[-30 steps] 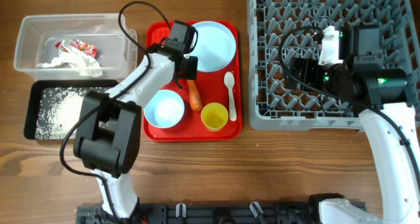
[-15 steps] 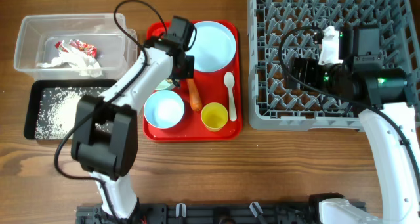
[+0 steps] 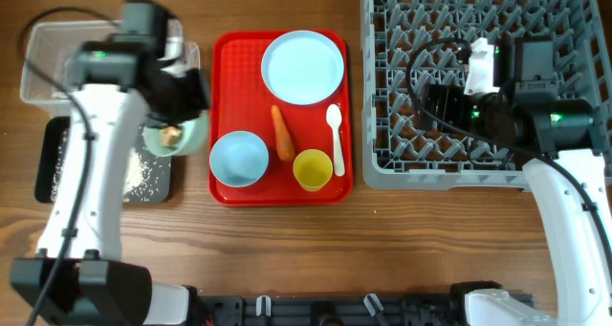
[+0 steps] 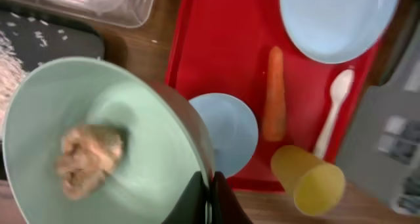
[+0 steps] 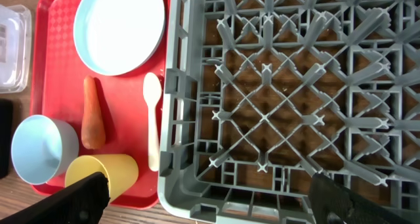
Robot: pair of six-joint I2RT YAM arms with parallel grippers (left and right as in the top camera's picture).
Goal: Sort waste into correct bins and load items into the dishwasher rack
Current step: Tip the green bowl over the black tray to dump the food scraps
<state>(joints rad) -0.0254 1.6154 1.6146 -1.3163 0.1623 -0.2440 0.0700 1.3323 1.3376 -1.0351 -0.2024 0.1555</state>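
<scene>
Left arm [image 3: 91,163] hides most of the tub [image 3: 38,68] and black tray [image 3: 42,173] at the bench's left edge. Left gripper [image 4: 209,196] is clenched on the rim of the green bowl [image 4: 111,112], scraps [image 4: 88,159] inside, at the tray's right end. Right gripper [image 5: 210,196] is spread wide and empty over the rack [image 5: 262,119] at the far right corner.

Overhead: left arm [image 3: 96,135] is motion-blurred & covers most of clear tub [image 3: 38,77] and black tray [image 3: 46,173]; tub contents unreadable. Rack [image 3: 402,39] runs off top/right edges, partly under right arm [image 3: 535,106]. Left wrist: green bowl [image 4: 131,119] & brownish scraps [image 4: 88,158] smeared; plate [image 4: 335,20] cut at top. Right wrist: fingers [image 5: 82,194] just dark tips at btm edge.
</scene>
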